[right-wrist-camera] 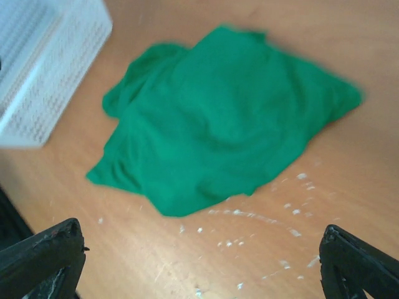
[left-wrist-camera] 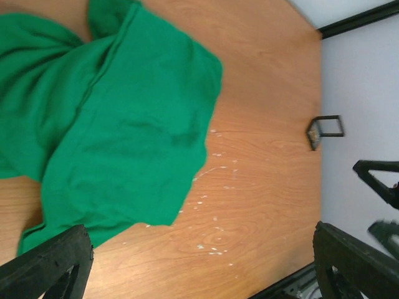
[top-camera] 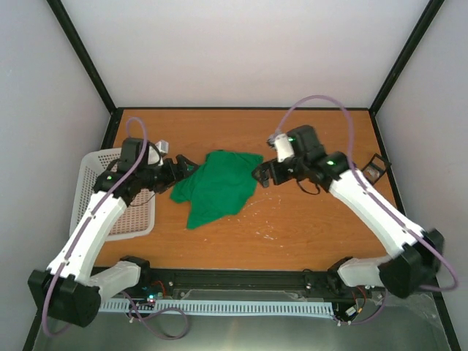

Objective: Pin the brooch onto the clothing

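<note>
The left pincer [top-camera: 187,167] and right pincer [top-camera: 259,175] stood wide and empty, flanking the rumpled bright green fabric T-shirt [top-camera: 218,186]; brooch not seen; judged: flatten one panel before pinning.

no readable text, labels or numbers anywhere

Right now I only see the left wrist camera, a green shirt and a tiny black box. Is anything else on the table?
Observer: Yes, a white basket sits at the left side of the table.
Operator: Where's the other gripper?
Observer: The right gripper hangs open at the right edge of the shirt.
Operator: And where's mine?
Observer: The left gripper is at the shirt's left edge, so the shirt lies between the two.
</note>
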Motion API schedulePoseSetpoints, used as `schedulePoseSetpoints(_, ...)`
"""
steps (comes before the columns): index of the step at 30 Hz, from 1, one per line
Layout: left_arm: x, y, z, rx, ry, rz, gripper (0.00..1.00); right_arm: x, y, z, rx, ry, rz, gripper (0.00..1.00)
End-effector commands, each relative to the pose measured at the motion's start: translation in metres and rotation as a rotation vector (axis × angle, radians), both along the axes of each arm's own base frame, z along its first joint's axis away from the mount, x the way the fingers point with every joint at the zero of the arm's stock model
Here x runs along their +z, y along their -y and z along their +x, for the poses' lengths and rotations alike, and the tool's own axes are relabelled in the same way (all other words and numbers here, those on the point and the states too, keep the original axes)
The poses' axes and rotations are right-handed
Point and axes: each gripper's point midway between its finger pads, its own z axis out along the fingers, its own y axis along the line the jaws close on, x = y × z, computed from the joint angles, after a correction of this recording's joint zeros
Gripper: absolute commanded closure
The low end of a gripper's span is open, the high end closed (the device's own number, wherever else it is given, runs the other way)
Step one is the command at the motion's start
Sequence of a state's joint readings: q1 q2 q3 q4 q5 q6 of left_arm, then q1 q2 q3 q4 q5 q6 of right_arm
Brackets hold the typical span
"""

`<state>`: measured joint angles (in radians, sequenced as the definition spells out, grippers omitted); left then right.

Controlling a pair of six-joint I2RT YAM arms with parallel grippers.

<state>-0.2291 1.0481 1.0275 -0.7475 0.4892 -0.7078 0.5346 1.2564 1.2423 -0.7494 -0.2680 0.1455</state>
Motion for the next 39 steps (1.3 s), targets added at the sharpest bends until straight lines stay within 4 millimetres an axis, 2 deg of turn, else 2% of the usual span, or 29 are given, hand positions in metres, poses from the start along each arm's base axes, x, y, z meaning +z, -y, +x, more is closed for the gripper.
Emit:
schedulePoseSetpoints(1, -0.05, -0.008, 0.015, 0.063, -0.133, 0.066, 0.05, -0.06, -0.049, -0.019, 0.205, -0.202, -0.036, 0.0)
schedulePoseSetpoints(4, -0.064, -0.011, 0.022, 0.08, -0.162, 0.097, 0.05, -0.095, -0.071, -0.018, 0.225, -0.336, -0.017, 0.01)
schedulePoseSetpoints(7, -0.072, -0.006, 0.031, 0.051, -0.134, 0.093, 0.05, -0.112, -0.088, -0.014, 0.217, -0.428, 0.022, 0.05)
schedulePoseSetpoints(11, -0.105, -0.003, 0.034, 0.0, -0.238, 0.135, 0.11, -0.114, -0.088, 0.006, 0.135, -0.448, 0.03, 0.05)
schedulePoseSetpoints(14, -0.132, -0.004, 0.032, -0.004, -0.317, 0.157, 0.15, -0.111, -0.077, 0.031, 0.048, -0.418, -0.004, 0.05)
schedulePoseSetpoints(17, -0.149, 0.002, 0.026, -0.026, -0.355, 0.124, 0.19, -0.108, -0.071, 0.061, -0.028, -0.386, -0.043, 0.08)
schedulePoseSetpoints(22, -0.168, 0.009, 0.01, -0.044, -0.389, 0.062, 0.21, -0.105, -0.1, 0.102, -0.01, -0.36, -0.015, 0.2)
schedulePoseSetpoints(26, -0.182, 0.018, 0.001, -0.079, -0.415, -0.005, 0.25, -0.118, -0.119, 0.136, 0.003, -0.323, -0.047, 0.2)
schedulePoseSetpoints(29, -0.192, 0.009, 0.004, -0.054, -0.427, 0.062, 0.21, -0.129, -0.133, 0.156, 0.036, -0.293, -0.082, 0.17)
schedulePoseSetpoints(31, -0.195, 0.004, 0.007, -0.041, -0.418, 0.103, 0.19, -0.14, -0.14, 0.165, 0.048, -0.263, -0.127, 0.15)
schedulePoseSetpoints(33, -0.199, 0.003, 0.009, -0.037, -0.416, 0.109, 0.18, -0.141, -0.148, 0.174, 0.069, -0.234, -0.14, 0.17)
schedulePoseSetpoints(36, -0.205, 0.012, 0.01, -0.058, -0.415, 0.051, 0.2, -0.154, -0.153, 0.177, 0.071, -0.226, -0.185, 0.22)
schedulePoseSetpoints(39, -0.215, 0.018, 0.009, -0.071, -0.442, 0.015, 0.3, -0.168, -0.157, 0.172, 0.082, -0.245, -0.198, 0.22)
